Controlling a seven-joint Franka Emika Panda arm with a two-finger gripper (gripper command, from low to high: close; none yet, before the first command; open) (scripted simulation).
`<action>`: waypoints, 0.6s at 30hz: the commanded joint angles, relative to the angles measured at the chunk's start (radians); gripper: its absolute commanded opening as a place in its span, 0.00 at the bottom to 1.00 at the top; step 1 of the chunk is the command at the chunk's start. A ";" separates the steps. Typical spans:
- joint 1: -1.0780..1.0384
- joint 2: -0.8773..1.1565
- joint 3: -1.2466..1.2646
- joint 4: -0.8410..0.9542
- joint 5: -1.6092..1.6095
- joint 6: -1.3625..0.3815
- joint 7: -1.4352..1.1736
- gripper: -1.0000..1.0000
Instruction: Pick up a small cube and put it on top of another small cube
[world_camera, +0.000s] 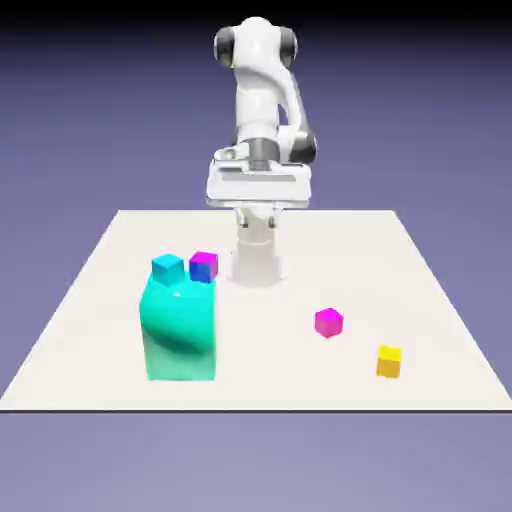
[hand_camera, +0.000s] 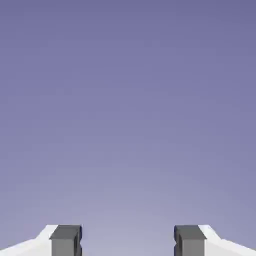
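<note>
- Gripper (world_camera: 258, 222): jaws well apart, nothing between the tips; hangs above the table (world_camera: 280, 385), near the arm's base (world_camera: 256, 265).
- Small cube (world_camera: 329, 323), solid magenta-pink: on the table toward the exterior view's right, clear of the gripper.
- Yellow cube (world_camera: 389, 361): on the table, farther right and nearer the camera, apart from the pink one.
- Teal block (world_camera: 180, 330): upright, exterior view's left.
- Cyan cube (world_camera: 168, 268) and magenta-topped blue cube (world_camera: 204, 267): at its upper edge; can't tell if on or behind.
</note>
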 joint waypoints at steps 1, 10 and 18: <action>-0.010 0.036 0.032 0.014 -0.010 -0.038 0.011 0.50; -0.102 0.362 0.316 0.142 -0.099 -0.375 0.115 0.50; -0.183 0.652 0.569 0.256 -0.178 -0.674 0.206 0.50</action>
